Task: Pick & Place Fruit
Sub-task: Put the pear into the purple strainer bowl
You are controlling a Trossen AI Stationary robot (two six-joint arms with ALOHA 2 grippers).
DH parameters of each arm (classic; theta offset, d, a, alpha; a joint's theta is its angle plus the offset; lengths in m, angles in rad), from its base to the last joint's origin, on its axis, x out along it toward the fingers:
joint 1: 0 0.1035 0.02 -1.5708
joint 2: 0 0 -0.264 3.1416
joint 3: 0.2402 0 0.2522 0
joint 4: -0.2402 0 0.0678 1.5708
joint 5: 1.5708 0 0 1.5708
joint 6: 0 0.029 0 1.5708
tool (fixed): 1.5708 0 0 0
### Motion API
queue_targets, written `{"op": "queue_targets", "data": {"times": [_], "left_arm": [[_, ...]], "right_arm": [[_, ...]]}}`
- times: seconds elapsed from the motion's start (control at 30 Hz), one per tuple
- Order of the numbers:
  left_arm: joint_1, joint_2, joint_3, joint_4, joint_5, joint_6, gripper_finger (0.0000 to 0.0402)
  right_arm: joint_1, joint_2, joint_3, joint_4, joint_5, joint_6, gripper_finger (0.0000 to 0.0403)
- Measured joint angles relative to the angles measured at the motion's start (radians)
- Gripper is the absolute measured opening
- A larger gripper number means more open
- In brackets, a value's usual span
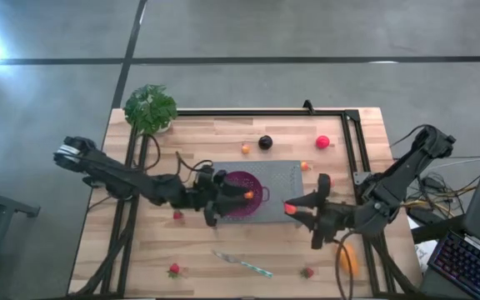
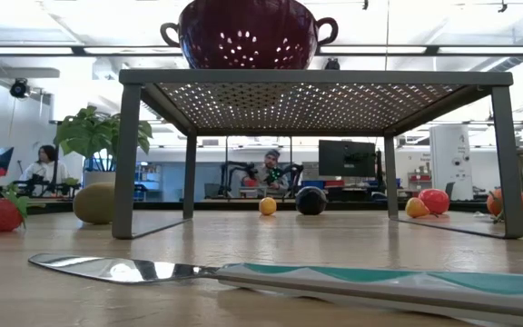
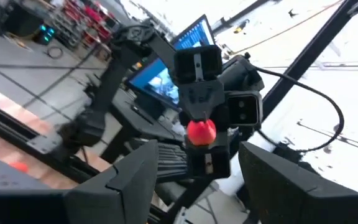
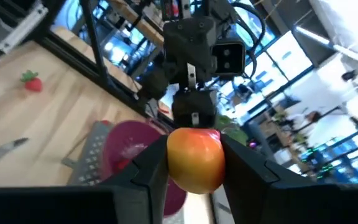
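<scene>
Now the right gripper (image 4: pixel 194 163) is hanging above the right end of the grey perforated rack (image 1: pixel 286 179), its jaws closing on a red-and-yellow toy fruit (image 4: pixel 194 158) that is showing as a small red dot at the fingertips in the high view. Facing it, the left gripper (image 3: pixel 185 168) is hovering over the purple colander (image 1: pixel 244 193) sitting on top of the rack; its jaws are standing apart in its wrist view, though the high view is showing a tiny orange piece (image 1: pixel 248 195) right at its tip, and whether that piece is being held cannot be told. Across the wooden surface (image 1: pixel 198 142) the other fruits are lying scattered: a dark plum (image 1: pixel 265 142) and a pink-red ball (image 1: pixel 322 142) near the far edge, a small orange piece (image 1: pixel 245 149) beside the plum, strawberries (image 1: pixel 174 269) toward the near edge, and a larger oblong orange fruit (image 1: pixel 349 260) at the right. A knife (image 1: pixel 242 263) is lying near the front, and a leafy plant (image 1: pixel 149 108) is standing at the far left corner.
</scene>
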Motion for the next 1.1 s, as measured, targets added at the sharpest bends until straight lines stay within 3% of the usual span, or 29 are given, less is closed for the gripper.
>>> {"op": "queue_targets", "data": {"times": [0.23, 0.53, 0.9, 1.1], "left_arm": [[0.01, 0.077, 0.09, -0.016, 0.068, -0.017, 0.0229], [0.043, 0.183, 0.193, -0.026, 0.134, -0.026, 0.0229], [0.092, 0.276, 0.328, -0.044, 0.232, -0.007, 0.0229], [0.113, 0.304, 0.355, -0.059, 0.276, -0.024, 0.0229]], "right_arm": [[-0.035, 0.037, 0.045, 0.009, -0.003, -0.037, 0.0112], [-0.065, 0.037, 0.047, 0.043, -0.075, -0.036, 0.0145], [-0.069, 0.037, 0.044, 0.043, -0.083, -0.044, 0.0117], [-0.071, 0.036, 0.044, 0.042, -0.083, -0.043, 0.0135]]}}
